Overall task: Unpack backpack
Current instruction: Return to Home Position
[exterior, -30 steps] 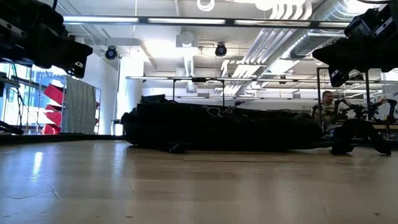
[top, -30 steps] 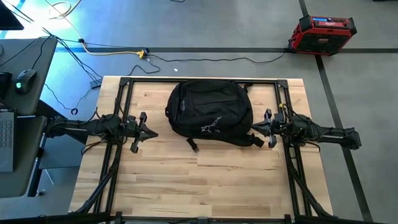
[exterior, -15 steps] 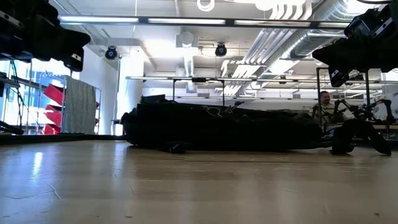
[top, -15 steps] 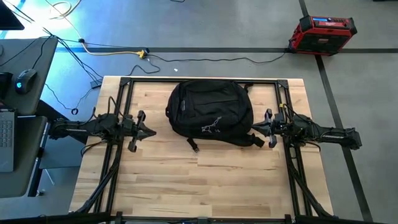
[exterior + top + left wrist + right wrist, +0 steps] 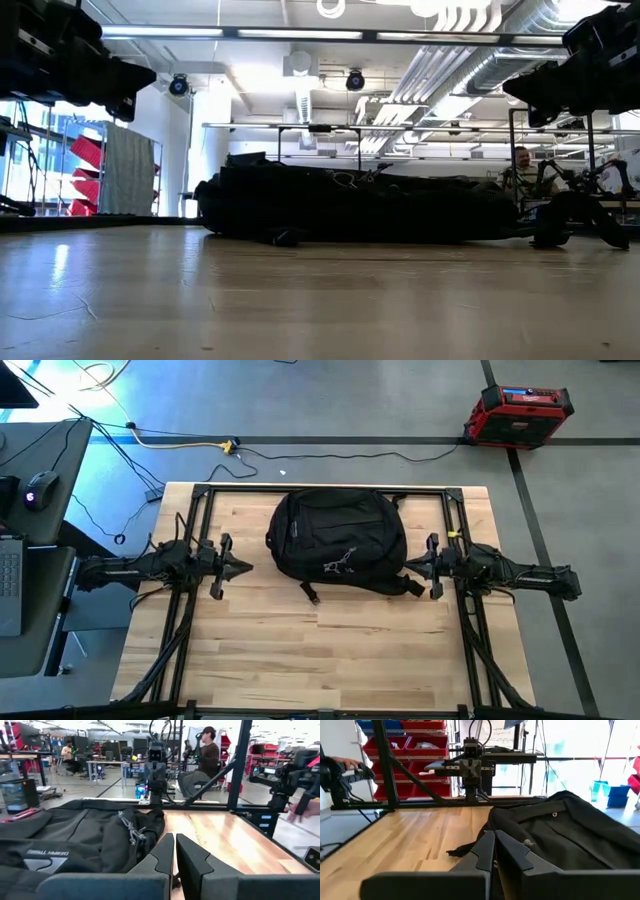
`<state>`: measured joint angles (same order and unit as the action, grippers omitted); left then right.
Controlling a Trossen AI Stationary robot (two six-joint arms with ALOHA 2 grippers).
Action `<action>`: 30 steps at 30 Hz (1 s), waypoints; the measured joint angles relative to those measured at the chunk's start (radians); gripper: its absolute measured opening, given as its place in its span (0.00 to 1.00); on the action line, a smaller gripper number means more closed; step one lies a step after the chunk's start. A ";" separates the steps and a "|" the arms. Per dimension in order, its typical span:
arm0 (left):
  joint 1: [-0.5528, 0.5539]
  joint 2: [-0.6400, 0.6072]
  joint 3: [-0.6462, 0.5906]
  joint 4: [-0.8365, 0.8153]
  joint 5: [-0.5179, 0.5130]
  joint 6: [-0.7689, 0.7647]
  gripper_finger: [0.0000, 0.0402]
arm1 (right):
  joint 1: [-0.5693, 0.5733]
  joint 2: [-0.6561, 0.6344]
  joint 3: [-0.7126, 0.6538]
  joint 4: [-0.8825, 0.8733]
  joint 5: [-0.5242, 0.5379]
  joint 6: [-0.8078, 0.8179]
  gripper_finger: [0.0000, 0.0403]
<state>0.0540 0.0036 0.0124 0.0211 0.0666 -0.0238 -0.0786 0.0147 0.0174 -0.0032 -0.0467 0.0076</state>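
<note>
Backpack is laid flat at the far centre of the table, between the two arms. White logo lettering on its fabric is caught in the left wrist view only, and it reads "OZARK TRAIL", upside down. A small white mark is seen on top in the high view. Left gripper is held above the table's left side, apart from the backpack, fingers brought together with nothing between. Right gripper is held just beside the backpack's right edge and strap, fingers likewise together and empty. A red case on the floor is shown only from above; any label on it is too small to read. Red bins are shown in both wrist views. A seated person is seen beyond the table.
</note>
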 joint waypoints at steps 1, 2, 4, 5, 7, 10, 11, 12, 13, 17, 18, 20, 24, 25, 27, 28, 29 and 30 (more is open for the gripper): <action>0.002 0.000 0.000 0.000 0.000 0.000 0.00 | 0.000 0.000 0.000 0.000 0.000 0.011 0.00; 0.005 0.000 0.000 0.000 0.000 0.000 0.00 | 0.000 0.000 0.000 0.000 0.000 0.018 0.00; 0.006 0.000 0.000 -0.001 0.000 0.000 0.00 | 0.000 0.000 0.000 0.000 0.000 0.018 0.00; 0.006 0.000 0.000 -0.001 0.000 0.000 0.00 | 0.000 0.000 0.000 0.000 0.000 0.015 0.00; 0.006 0.000 0.000 -0.001 0.000 0.000 0.00 | 0.000 0.000 0.000 0.000 0.000 0.015 0.00; 0.006 0.000 0.000 -0.002 0.000 0.000 0.00 | 0.000 0.000 0.000 0.000 0.000 0.014 0.00; 0.006 0.000 0.000 -0.002 0.000 0.000 0.00 | 0.000 0.000 0.000 0.000 0.000 0.014 0.00; 0.006 0.000 0.000 -0.001 0.000 0.001 0.00 | 0.000 0.000 0.000 0.000 0.000 0.014 0.00; 0.006 0.000 0.000 -0.002 0.000 0.001 0.00 | 0.000 0.000 0.000 0.000 0.000 0.014 0.00; 0.006 0.000 0.000 -0.002 0.000 0.001 0.00 | 0.000 0.000 0.000 0.000 -0.001 0.014 0.00; 0.006 0.000 0.000 -0.002 0.000 0.001 0.00 | 0.000 0.000 0.000 0.000 -0.001 0.014 0.00; 0.005 0.000 0.000 -0.002 0.000 0.001 0.00 | 0.000 0.000 0.000 0.000 -0.001 0.014 0.00; 0.005 0.000 0.000 -0.002 0.000 0.001 0.00 | 0.000 0.000 0.000 0.000 -0.001 0.014 0.00; 0.005 0.000 0.000 -0.002 0.000 0.001 0.00 | 0.000 0.000 0.000 0.000 -0.001 0.014 0.00; 0.005 0.000 0.000 -0.002 0.000 0.001 0.00 | 0.000 0.000 0.000 0.000 -0.002 0.014 0.00; 0.005 0.000 0.000 -0.002 0.000 0.001 0.00 | 0.000 0.000 0.000 0.000 -0.002 0.014 0.00; 0.005 0.000 0.000 -0.002 0.000 0.000 0.00 | 0.000 0.000 0.000 0.000 -0.002 0.014 0.00; 0.005 0.000 0.000 -0.002 0.000 0.000 0.00 | 0.000 0.000 0.000 0.000 -0.002 0.014 0.00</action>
<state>0.0593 0.0036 0.0124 0.0193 0.0666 -0.0234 -0.0787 0.0147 0.0174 -0.0032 -0.0483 0.0219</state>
